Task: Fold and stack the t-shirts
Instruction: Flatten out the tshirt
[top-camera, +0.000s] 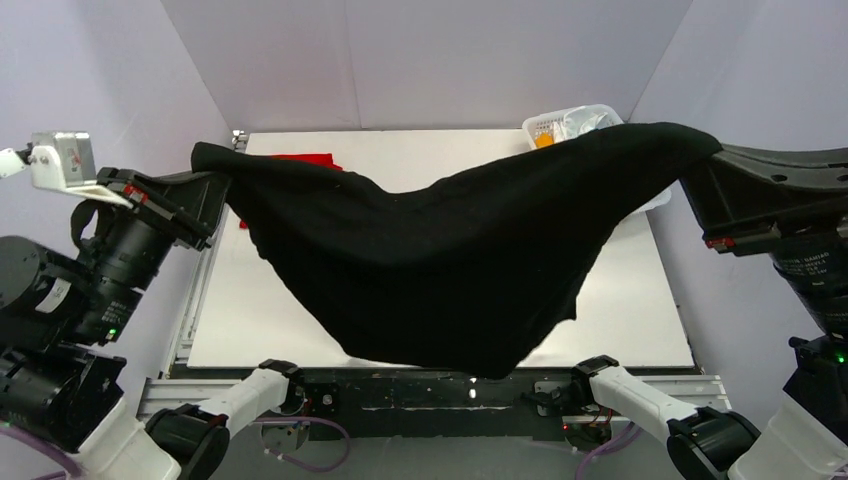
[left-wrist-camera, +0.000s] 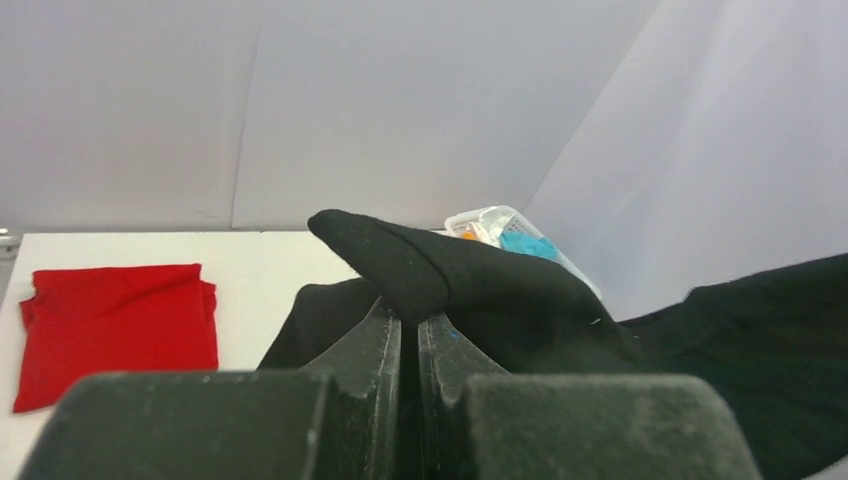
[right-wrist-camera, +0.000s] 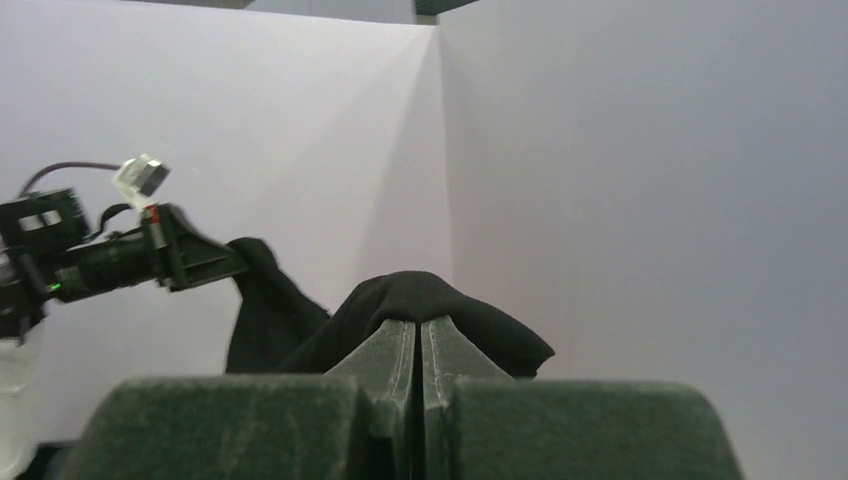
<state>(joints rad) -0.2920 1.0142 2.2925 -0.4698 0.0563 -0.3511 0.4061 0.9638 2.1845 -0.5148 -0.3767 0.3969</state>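
A large black t-shirt (top-camera: 440, 260) hangs stretched in the air between both arms, sagging in the middle to near the table's front edge. My left gripper (top-camera: 215, 185) is shut on its left corner; the left wrist view shows the cloth (left-wrist-camera: 420, 265) pinched between the fingers. My right gripper (top-camera: 700, 165) is shut on its right corner, and the right wrist view shows the cloth (right-wrist-camera: 440, 305) bunched over the fingertips. A folded red t-shirt (left-wrist-camera: 115, 325) lies flat on the table at the back left, mostly hidden behind the black one in the top view (top-camera: 310, 160).
A white lattice basket (top-camera: 575, 122) with orange, cyan and white cloth stands at the back right corner, partly behind the black shirt; it also shows in the left wrist view (left-wrist-camera: 495, 228). The white table (top-camera: 620, 310) is walled by pale panels on three sides.
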